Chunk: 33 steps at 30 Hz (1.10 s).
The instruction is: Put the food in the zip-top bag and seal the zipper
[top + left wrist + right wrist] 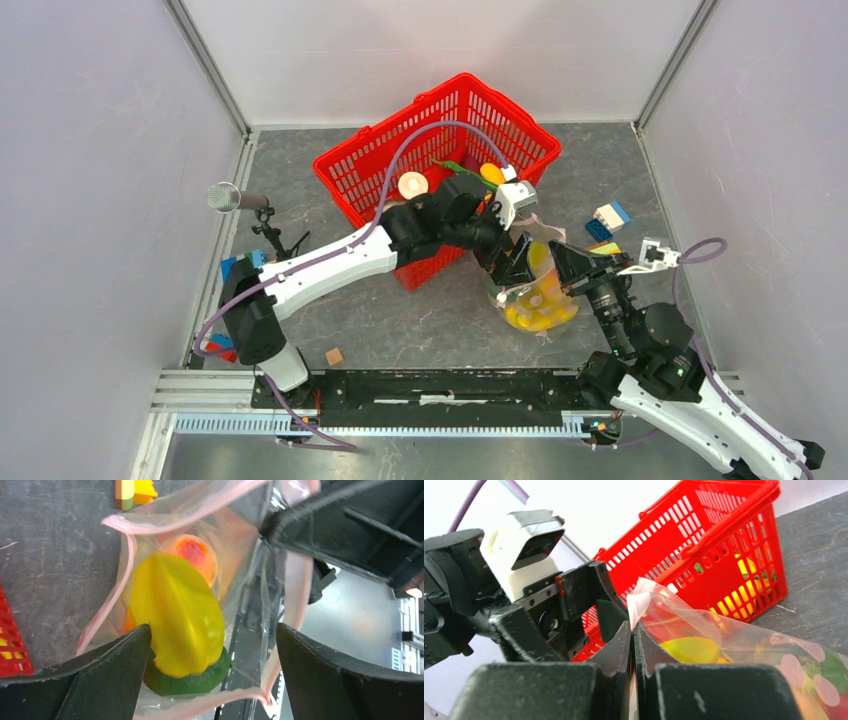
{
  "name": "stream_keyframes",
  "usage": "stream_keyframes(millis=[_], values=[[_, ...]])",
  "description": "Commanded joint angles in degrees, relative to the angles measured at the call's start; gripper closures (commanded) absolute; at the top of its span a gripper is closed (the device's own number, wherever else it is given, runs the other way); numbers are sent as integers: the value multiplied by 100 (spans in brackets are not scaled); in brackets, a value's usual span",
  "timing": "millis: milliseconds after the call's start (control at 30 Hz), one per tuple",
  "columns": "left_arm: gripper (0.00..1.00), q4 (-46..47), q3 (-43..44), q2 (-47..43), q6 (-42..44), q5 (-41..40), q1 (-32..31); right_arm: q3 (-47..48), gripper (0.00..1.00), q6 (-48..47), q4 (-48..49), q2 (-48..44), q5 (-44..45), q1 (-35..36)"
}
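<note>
My left jaws: wide above bag (235,555) mouth.
My right jaws: pinching its floppy clear film.
Fruit (180,620): glossy, ridged, yellow.

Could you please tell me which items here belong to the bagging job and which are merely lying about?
Job: zip-top bag, yellow fruit and green fruit inside it, orange toy food in the red basket.
Lying about: building bricks, wooden cube.

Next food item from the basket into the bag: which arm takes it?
Left. The left end effector hangs open over the bag, next to the red basket. The right end effector is shut on the bag's rim; releasing would likely let the mouth collapse.
</note>
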Motion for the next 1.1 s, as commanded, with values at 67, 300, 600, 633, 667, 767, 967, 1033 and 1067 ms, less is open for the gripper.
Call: stream_keyframes(millis=[67, 300, 600, 633, 667, 767, 967, 1033, 1067], values=[[8, -484, 526, 57, 451, 751, -27, -338, 93, 322, 481, -653, 611, 22], [12, -572, 844, 200, 362, 842, -69, -208, 93, 334, 309, -534, 468, 22], [0, 398, -524, -1686, 223, -2138, -32, -20, 93, 315, -201, -383, 766, 23], [0, 536, -641, -1856, 202, -2326, 12, -26, 93, 320, -201, -402, 780, 22], [0, 603, -737, -2007, 198, -2502, 60, -35, 93, 332, -200, -418, 792, 22], [0, 497, -737, -2118, 68, -2935, 367, -54, 93, 363, -213, -420, 798, 22], [0, 59, -712, -1688, -1076, -3330, 1591, -62, 93, 424, -201, -358, 718, 22], [0, 74, -719, -1448, -1169, -3159, 1905, -64, 93, 429, -192, -344, 706, 23], [0, 28, -656, -1269, -1129, -3093, 2013, -59, 93, 436, -191, -330, 696, 26]])
